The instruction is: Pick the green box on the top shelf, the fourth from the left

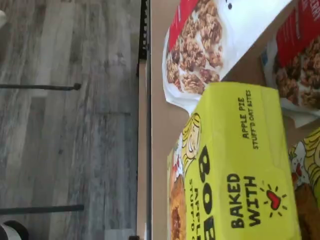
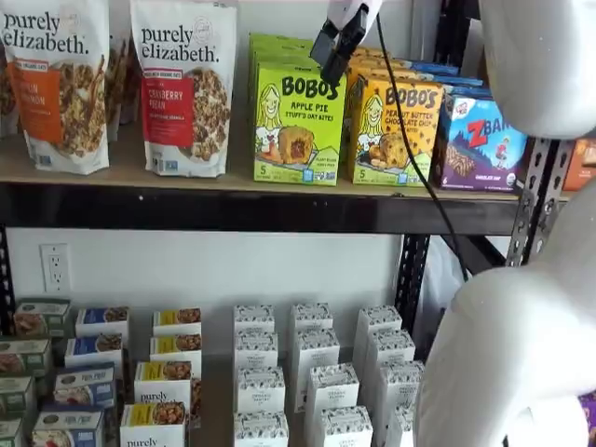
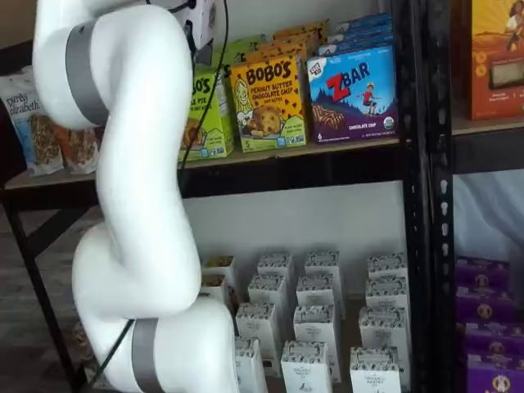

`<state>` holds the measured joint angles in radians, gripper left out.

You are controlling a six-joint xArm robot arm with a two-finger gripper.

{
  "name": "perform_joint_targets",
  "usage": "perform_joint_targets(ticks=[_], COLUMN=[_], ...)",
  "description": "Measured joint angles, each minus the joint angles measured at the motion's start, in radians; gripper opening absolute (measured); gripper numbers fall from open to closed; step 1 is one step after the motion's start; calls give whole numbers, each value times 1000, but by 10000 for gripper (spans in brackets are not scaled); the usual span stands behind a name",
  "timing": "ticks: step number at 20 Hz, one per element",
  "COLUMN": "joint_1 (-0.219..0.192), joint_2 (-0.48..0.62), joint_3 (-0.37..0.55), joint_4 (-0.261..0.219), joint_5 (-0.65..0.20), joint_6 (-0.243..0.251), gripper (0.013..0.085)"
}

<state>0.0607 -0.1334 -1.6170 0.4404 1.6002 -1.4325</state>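
Note:
The green box (image 2: 296, 126) stands upright on the top shelf (image 2: 186, 182), between a granola bag and a yellow-orange box. In the wrist view its lime top and front (image 1: 240, 165) fill the lower right of the frame from close above, with the tan shelf board (image 1: 160, 150) beside it. My gripper (image 2: 337, 51) hangs from above, its black fingers over the box's upper right front corner with nothing held between them; it is open. In a shelf view my white arm covers part of the green box (image 3: 209, 115) and leaves the fingers in view.
Purely Elizabeth granola bags (image 2: 183, 84) stand left of the green box. A peanut butter Bobo's box (image 2: 396, 130) and a ZBar box (image 2: 480, 140) stand right of it. White cartons (image 2: 312, 372) fill the lower shelf. A black upright (image 2: 531, 205) and my arm (image 2: 521, 279) stand at the right.

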Motion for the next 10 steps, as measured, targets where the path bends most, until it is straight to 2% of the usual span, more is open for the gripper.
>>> perform_joint_targets(ticks=[10], joint_1=[39], joint_2=[-1], joint_3=[35], joint_4=[-63], joint_5=[-39], joint_6=[15], gripper=[850])
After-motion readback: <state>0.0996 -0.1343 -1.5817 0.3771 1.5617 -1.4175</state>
